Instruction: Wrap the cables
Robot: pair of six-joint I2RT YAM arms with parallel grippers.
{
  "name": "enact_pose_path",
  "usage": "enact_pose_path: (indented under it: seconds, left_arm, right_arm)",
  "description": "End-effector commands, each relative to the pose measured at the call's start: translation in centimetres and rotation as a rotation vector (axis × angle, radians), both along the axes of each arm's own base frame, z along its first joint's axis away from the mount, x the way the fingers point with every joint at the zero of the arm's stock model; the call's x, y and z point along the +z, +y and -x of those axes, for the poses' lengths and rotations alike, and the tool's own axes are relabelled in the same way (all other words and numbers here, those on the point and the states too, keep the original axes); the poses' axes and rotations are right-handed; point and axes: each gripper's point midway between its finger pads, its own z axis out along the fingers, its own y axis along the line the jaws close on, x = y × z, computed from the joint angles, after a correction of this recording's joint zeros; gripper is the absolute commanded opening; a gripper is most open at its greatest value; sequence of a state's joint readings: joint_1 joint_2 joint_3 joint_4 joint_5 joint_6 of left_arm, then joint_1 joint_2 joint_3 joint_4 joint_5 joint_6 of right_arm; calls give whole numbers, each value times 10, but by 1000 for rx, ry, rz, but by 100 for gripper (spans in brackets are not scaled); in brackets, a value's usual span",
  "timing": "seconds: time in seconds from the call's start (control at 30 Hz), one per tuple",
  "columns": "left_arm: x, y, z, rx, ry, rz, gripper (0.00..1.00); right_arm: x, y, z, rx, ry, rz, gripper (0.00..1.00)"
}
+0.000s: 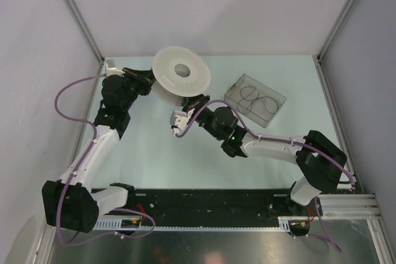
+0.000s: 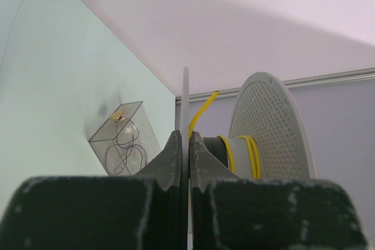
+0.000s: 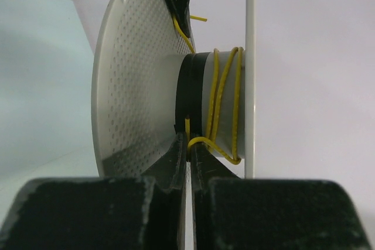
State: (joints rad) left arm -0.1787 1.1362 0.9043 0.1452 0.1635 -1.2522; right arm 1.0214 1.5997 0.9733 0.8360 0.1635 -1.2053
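A white spool (image 1: 181, 75) stands tilted at the back of the table. Yellow cable (image 3: 225, 95) is wound a few turns round its hub, between a perforated flange (image 3: 135, 86) and a thin flange (image 3: 251, 74) seen edge-on. My left gripper (image 2: 185, 139) is shut on the yellow cable near its free end, at the spool's left (image 1: 148, 81) side. My right gripper (image 3: 188, 140) is shut on a loose loop of the yellow cable right at the hub, under the spool's near side (image 1: 195, 101). A free cable end (image 2: 202, 109) sticks up beside the flange.
A clear plastic box (image 1: 255, 99) with thin dark wire loops sits to the right of the spool, also in the left wrist view (image 2: 120, 139). White walls and metal corner posts (image 1: 322, 60) close in the table. Purple hoses (image 1: 68, 91) run along both arms.
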Motion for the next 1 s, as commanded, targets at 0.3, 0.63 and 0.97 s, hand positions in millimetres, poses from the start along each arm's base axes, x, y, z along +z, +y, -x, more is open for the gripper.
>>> enact_pose_path:
  seconds: [0.3, 0.63, 0.97]
  left_arm:
    - [25, -56, 43, -238, -83, 40, 0]
    - [26, -64, 52, -266, -103, 23, 0]
    - [23, -70, 56, -284, -104, 12, 0]
  right_arm:
    - [9, 57, 50, 292, -172, 63, 0]
    - [10, 61, 53, 313, -224, 83, 0]
    - [9, 64, 52, 315, -256, 101, 0]
